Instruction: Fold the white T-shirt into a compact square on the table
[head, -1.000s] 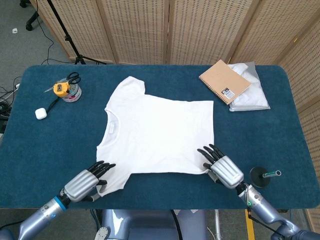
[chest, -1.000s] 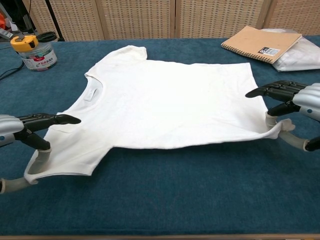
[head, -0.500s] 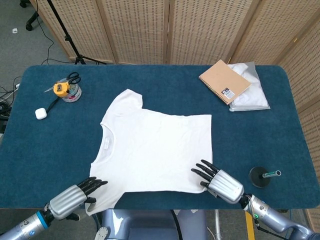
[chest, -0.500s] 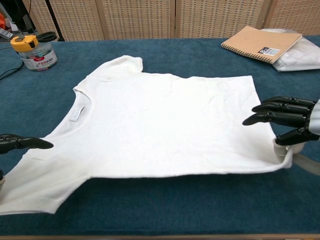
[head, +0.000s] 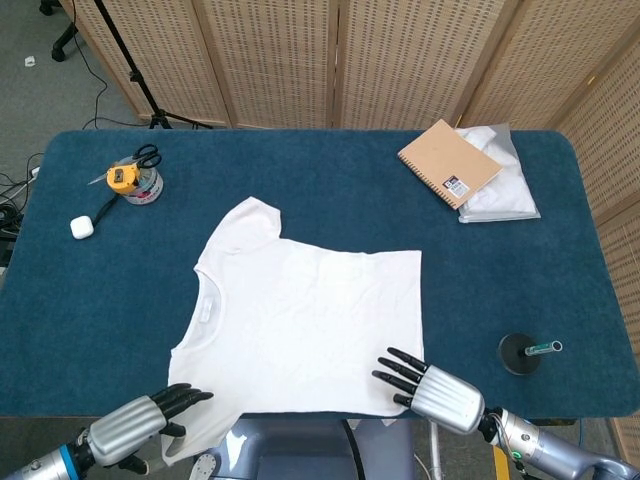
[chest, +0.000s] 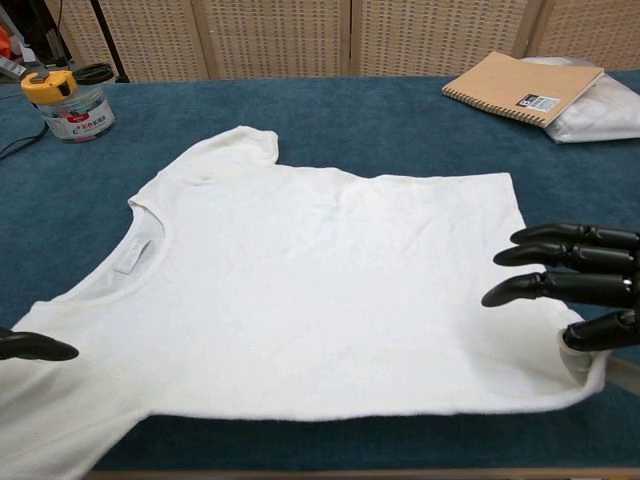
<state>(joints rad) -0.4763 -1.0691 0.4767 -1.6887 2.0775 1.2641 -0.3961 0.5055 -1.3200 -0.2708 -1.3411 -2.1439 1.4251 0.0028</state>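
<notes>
The white T-shirt (head: 300, 320) lies flat on the blue table (head: 560, 280), collar to the left, its near side at the front edge. My left hand (head: 135, 425) pinches the near sleeve, which hangs over the table's edge; in the chest view only its dark fingertips (chest: 30, 347) show. My right hand (head: 430, 388) holds the near hem corner, with the thumb under the cloth and the fingers spread above it (chest: 575, 285). The far sleeve (chest: 245, 145) lies flat.
A brown notebook (head: 449, 163) rests on a folded white bundle (head: 500, 190) at the back right. A jar with a tape measure and scissors (head: 134, 179) and a small white case (head: 82, 227) sit at the left. A black stand (head: 525, 353) is near my right hand.
Both hands have drawn back toward the table's front edge, dragging the T-shirt with them. The near sleeve now hangs past the edge.
</notes>
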